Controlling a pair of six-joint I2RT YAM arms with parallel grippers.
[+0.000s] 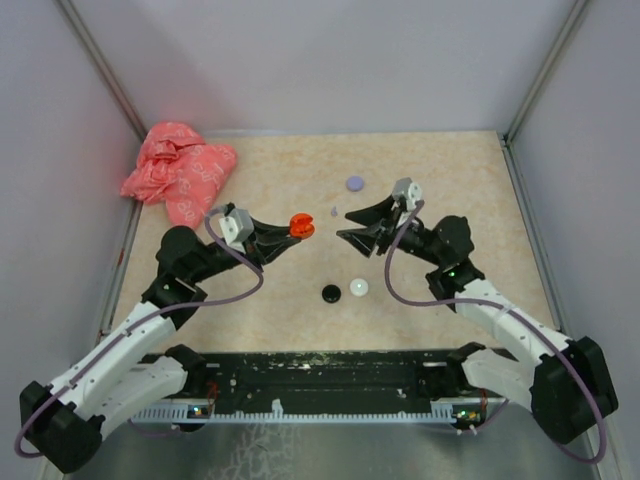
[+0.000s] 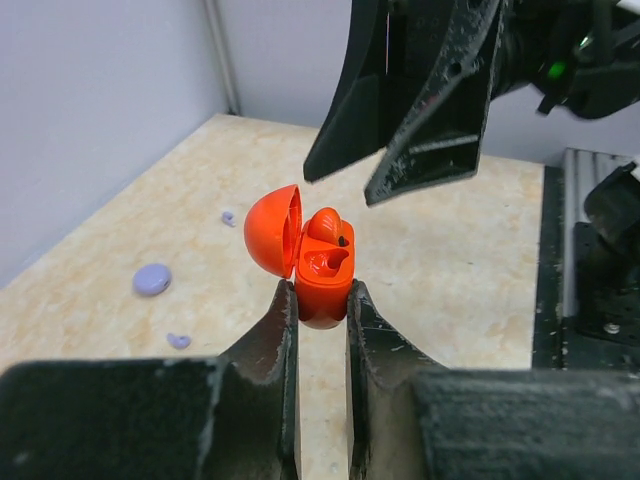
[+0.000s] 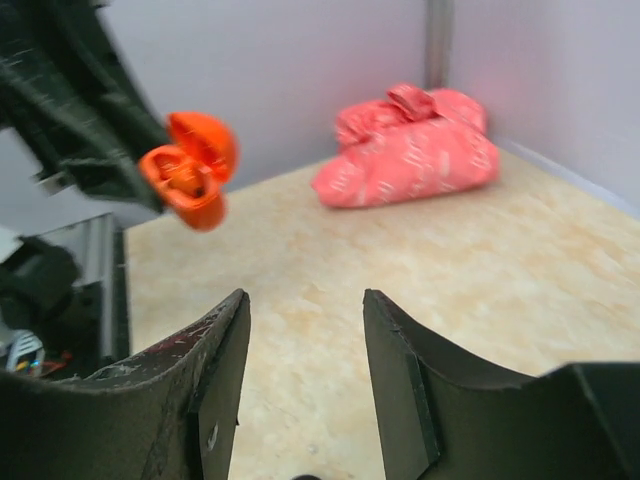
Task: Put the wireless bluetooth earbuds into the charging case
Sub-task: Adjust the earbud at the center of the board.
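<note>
Lying on the table (image 1: 450, 200) are three discs (image 1: 355, 184) (image 1: 331, 292) (image 1: 359, 288) and two lilac earbuds (image 2: 229, 217) (image 2: 178, 340).

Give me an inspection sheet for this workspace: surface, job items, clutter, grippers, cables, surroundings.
Surface: beige speckled table.
Job's things: orange case, lid open, what looks like one orange earbud inside; two lilac earbuds loose on the table.
Clutter: crumpled pink bag in the far left corner; lilac disc, black disc, white disc.
Grippers: left gripper shut on the case, off the table; right gripper open, empty.
Cables: purple cable looping off each arm.
Surroundings: pale walls.
</note>
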